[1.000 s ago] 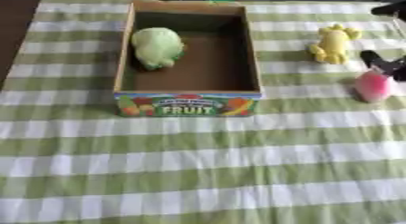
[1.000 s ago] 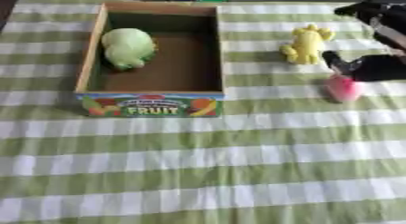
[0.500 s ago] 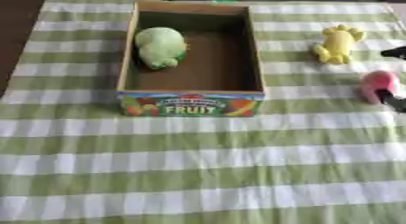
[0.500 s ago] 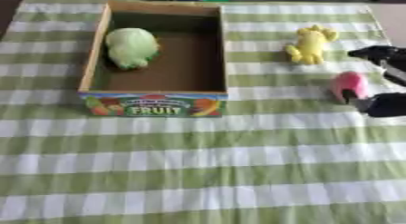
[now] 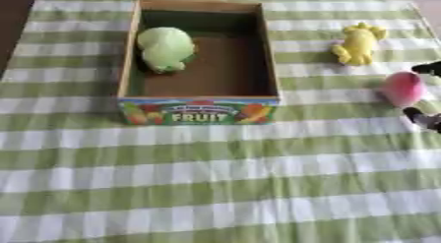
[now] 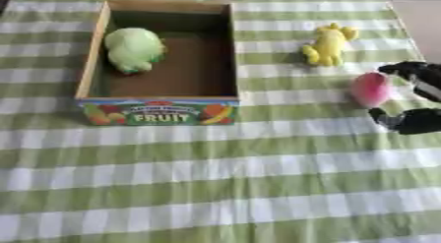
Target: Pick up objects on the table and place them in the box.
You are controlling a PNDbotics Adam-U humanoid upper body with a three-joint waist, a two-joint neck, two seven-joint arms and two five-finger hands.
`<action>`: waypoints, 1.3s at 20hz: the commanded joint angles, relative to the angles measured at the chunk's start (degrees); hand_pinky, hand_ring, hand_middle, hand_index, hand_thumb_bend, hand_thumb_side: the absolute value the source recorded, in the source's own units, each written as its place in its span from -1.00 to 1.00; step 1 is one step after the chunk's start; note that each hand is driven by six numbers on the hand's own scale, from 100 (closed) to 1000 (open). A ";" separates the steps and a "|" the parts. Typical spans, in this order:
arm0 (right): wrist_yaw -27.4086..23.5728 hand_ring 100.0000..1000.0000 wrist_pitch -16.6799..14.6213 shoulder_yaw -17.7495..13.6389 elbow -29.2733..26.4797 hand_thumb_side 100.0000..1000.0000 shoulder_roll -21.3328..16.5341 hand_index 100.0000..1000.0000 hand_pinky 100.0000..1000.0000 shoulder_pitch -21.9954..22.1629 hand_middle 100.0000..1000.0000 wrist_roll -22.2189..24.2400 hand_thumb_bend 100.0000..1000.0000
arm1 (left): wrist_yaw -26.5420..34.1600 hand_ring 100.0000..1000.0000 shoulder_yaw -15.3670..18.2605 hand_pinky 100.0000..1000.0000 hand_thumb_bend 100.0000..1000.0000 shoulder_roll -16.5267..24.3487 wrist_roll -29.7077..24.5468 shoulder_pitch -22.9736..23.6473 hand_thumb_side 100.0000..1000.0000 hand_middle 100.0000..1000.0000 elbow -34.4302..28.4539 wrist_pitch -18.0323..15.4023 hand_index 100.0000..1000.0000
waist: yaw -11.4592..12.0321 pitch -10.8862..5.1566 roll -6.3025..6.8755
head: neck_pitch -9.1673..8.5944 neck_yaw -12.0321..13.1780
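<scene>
Right hand [image 6: 417,97] spread open beside the pink toy [image 6: 371,89]

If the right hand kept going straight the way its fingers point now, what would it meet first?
Most likely the pink toy: the right hand reaches in from the right edge, fingers spread either side of it. Contact is unclear.

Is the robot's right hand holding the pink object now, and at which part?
Nothing is held. The right hand is open beside the pink object, which lies on the tablecloth; its fingers sit just right of it without closing on it.
</scene>
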 commanded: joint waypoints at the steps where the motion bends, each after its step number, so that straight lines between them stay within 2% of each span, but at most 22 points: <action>1: -0.83 0.81 0.26 -0.26 1.25 0.10 -2.00 1.00 0.83 -1.22 0.76 -0.25 -0.62 | 0.10 0.54 0.15 -0.01 -1.00 1.53 -0.10 -0.73 0.88 0.56 -0.94 -0.04 0.92 | 0.06 -0.87 0.09 | -0.07 -0.48; 8: -0.44 0.81 1.27 -0.04 2.97 0.13 -1.87 1.00 0.83 -3.32 0.77 -2.30 -0.64 | 0.05 0.54 0.02 -0.01 -1.00 1.40 -0.17 -0.85 0.88 0.56 -0.94 0.01 0.92 | 0.07 -0.47 0.01 | -0.38 -0.60; 14: 0.16 0.81 0.93 1.13 5.99 0.11 -1.55 0.99 0.83 -4.70 0.77 -1.01 -0.65 | 0.07 0.54 -0.12 -0.01 -1.00 1.35 -0.32 -1.16 0.88 0.56 -0.94 -0.11 0.91 | 0.49 -0.26 0.04 | -0.19 -0.83; 21: 0.66 0.80 -0.20 2.24 6.76 0.06 -1.20 0.92 0.81 -5.84 0.73 0.41 -0.67 | 0.09 0.54 -0.13 -0.01 -1.00 1.21 -0.42 -1.16 0.87 0.56 -0.94 -0.08 0.91 | 0.79 -0.02 0.07 | -0.13 -0.78; 26: -0.59 0.77 -0.46 2.39 6.25 -0.08 -0.88 0.74 0.79 -6.54 0.58 -0.02 -0.90 | 0.14 0.54 -0.13 -0.01 -1.00 1.16 -0.47 -1.16 0.87 0.55 -0.94 0.00 0.90 | 0.84 0.02 0.08 | -0.29 -0.68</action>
